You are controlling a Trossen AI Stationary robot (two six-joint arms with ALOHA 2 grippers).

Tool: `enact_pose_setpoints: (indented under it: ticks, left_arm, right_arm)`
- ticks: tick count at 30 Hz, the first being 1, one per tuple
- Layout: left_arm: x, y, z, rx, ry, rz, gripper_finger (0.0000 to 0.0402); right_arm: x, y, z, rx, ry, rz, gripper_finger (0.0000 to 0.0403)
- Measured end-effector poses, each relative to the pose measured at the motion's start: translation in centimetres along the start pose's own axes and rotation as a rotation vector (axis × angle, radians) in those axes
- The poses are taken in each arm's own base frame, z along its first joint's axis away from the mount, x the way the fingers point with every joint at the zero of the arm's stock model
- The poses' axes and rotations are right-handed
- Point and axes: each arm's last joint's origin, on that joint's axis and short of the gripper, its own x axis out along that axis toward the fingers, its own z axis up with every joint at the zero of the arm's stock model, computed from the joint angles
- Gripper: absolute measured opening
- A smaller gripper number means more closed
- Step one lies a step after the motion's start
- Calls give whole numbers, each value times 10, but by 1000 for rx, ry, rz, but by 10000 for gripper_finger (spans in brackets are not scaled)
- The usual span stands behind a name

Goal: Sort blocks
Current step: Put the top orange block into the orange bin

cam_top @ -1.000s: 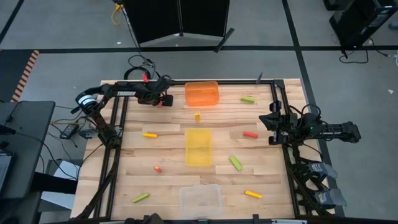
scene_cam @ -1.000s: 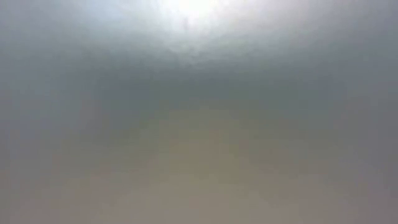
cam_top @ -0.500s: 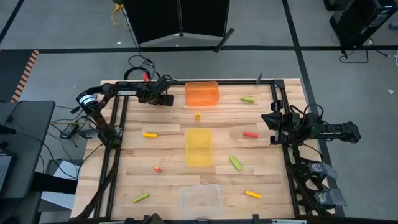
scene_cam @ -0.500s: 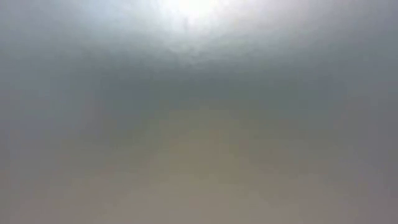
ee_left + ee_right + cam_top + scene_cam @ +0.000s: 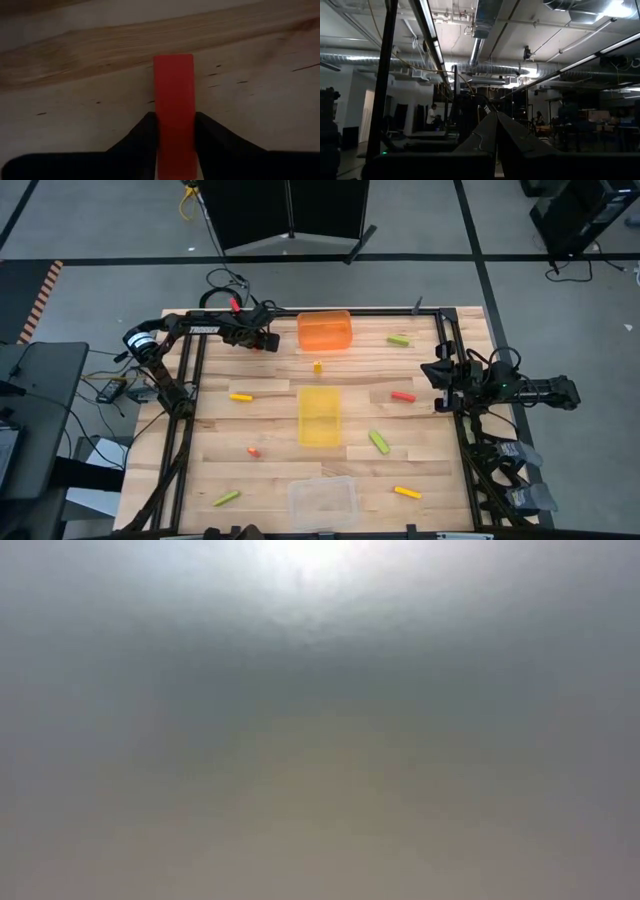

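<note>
Left gripper [image 5: 175,150] pinches a red block [image 5: 173,112] by its long sides at the far-left table [image 5: 270,470] edge, beside the orange tray [image 5: 324,330]. The block looks light, rigid and smooth; that mid-length side grip suits it. Right gripper [image 5: 440,375], fingers pressed together, waits at the right edge. Nothing visibly moved since half a second ago.

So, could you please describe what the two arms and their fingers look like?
Both arms are dark, nearly black, jointed links. The left arm has a white band at its base and black cables nearby. The right arm is uniformly dark. The left fingers are matt black, tapering wedges.
</note>
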Motion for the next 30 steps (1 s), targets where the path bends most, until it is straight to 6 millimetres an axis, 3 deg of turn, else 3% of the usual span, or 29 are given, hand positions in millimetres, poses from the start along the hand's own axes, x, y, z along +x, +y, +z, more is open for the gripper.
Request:
enact_pose_setpoints:
  ticks: [24, 30]
  left_arm:
    - [0, -2, 0, 64, -17, 0, 104]
    - [-13, -12, -2, 129, -105, -11, 104]
  right_arm:
    - [0, 0, 0, 4, 0, 1, 23]
    - [0, 0, 0, 26, 1, 1, 23]
